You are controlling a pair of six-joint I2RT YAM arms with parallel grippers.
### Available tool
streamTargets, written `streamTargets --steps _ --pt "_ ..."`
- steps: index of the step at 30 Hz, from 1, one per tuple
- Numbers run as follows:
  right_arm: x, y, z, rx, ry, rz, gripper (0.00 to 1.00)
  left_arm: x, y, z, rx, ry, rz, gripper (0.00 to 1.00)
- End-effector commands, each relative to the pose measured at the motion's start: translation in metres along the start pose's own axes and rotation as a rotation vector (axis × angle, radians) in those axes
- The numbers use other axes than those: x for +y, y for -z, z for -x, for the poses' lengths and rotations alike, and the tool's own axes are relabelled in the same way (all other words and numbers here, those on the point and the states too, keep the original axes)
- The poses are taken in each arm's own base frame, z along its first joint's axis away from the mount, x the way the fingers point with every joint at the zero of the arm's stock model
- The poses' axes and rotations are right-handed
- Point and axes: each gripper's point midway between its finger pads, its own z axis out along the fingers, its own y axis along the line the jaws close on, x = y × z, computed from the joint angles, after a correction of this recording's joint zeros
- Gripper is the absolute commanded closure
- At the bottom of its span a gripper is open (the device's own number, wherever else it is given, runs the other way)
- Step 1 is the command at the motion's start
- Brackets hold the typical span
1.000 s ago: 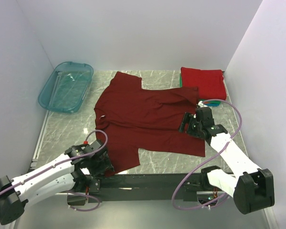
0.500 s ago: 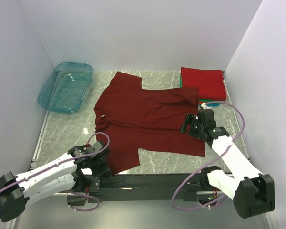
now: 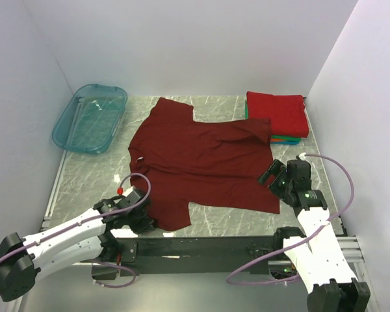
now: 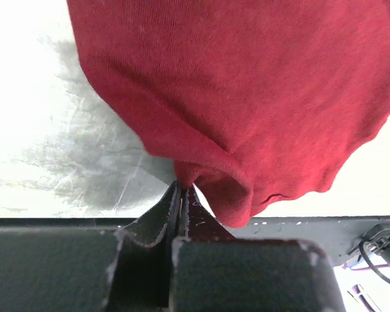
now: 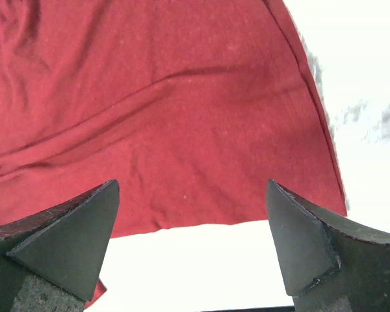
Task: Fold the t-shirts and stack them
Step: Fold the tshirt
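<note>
A dark maroon t-shirt lies spread flat mid-table, its small white neck label to the left. My left gripper is at the shirt's near-left sleeve. The left wrist view shows its jaws shut on a pinched fold of the maroon cloth at the edge. My right gripper sits by the shirt's right hem, just off its corner. It stands open over the hem of the shirt, holding nothing. Folded t-shirts are stacked at the back right, a bright red one on top.
A translucent teal plastic tub sits at the back left. Green, orange and blue cloth edges peek out under the red folded shirt. White walls close in the table on three sides. A dark rail runs along the near edge.
The left gripper has closed on the sleeve edge. The right arm has drawn back toward the near right, off the shirt's body to its hem, and its jaws have widened slightly.
</note>
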Motion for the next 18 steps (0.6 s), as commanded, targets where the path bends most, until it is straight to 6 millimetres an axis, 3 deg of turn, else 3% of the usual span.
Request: streamTargets --steps 1,8,13,18 --pt "-0.005 0.007 -0.004 0.015 -0.050 -0.031 0.00 -0.015 0.008 0.019 -0.096 -0.008 -0.057 1.00" --pt "-0.024 0.016 -0.034 0.118 -0.175 -0.134 0.00 -0.024 0.024 0.027 -0.142 -0.052 -0.116 1.00" --pt "-0.049 0.015 -0.037 0.067 -0.238 -0.245 0.01 -0.029 0.025 0.024 -0.127 -0.078 -0.141 0.99" --pt "-0.052 0.005 -0.055 0.093 -0.348 -0.233 0.06 -0.032 0.025 0.022 -0.120 -0.089 -0.157 1.00"
